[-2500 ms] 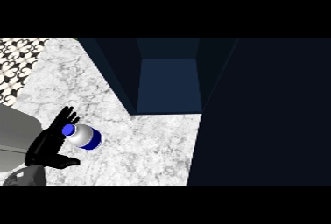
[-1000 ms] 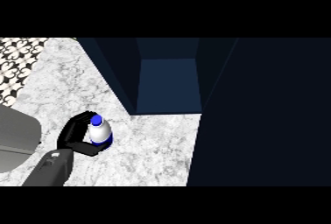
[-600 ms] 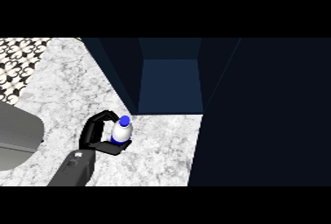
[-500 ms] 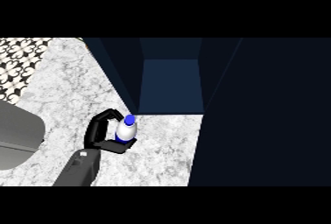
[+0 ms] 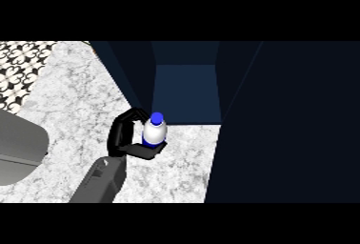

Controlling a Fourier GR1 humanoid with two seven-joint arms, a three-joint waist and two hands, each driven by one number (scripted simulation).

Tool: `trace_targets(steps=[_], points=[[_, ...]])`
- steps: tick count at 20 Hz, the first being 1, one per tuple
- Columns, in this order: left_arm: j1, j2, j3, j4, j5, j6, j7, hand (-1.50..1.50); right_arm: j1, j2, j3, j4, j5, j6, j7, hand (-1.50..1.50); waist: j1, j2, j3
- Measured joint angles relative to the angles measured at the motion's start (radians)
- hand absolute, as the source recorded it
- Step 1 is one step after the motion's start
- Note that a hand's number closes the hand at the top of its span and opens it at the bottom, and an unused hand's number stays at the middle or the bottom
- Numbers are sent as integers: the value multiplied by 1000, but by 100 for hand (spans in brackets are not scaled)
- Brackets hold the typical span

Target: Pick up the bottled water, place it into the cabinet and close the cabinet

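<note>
While left hand curls round the bottle, upright at frame centre-left just before the open cabinet, carrying step is under way. Next move, I judge: push bottle inside, release, then shut the door.

White and grey marbled stone table with a smooth top, smooth shiny white bottled water with a blue cap, matt black hand, plain dark blue cabinet, smooth grey metal-looking object at the left, black-and-white patterned floor at the upper left
</note>
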Motion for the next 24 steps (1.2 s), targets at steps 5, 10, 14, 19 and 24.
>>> trace_targets(steps=[5,10,14,19,24], points=[[0,-4,-135,-136,102,107,105,150,12,-2,6,3,-2,-5,-17,-150,-1,1,0],[-55,-7,-222,-233,159,224,228,150,13,-5,10,3,-1,-12,-19,-150,-3,2,0],[-109,-7,-261,-279,152,322,313,150,33,-20,-2,-2,-6,-6,-36,-150,-3,3,0],[-229,-8,-267,-197,173,397,363,150,59,-34,-6,-10,-17,0,-66,-150,-12,5,0],[-314,-9,-282,-90,232,448,360,150,74,-37,2,-12,-29,3,-76,-150,-15,6,0]])
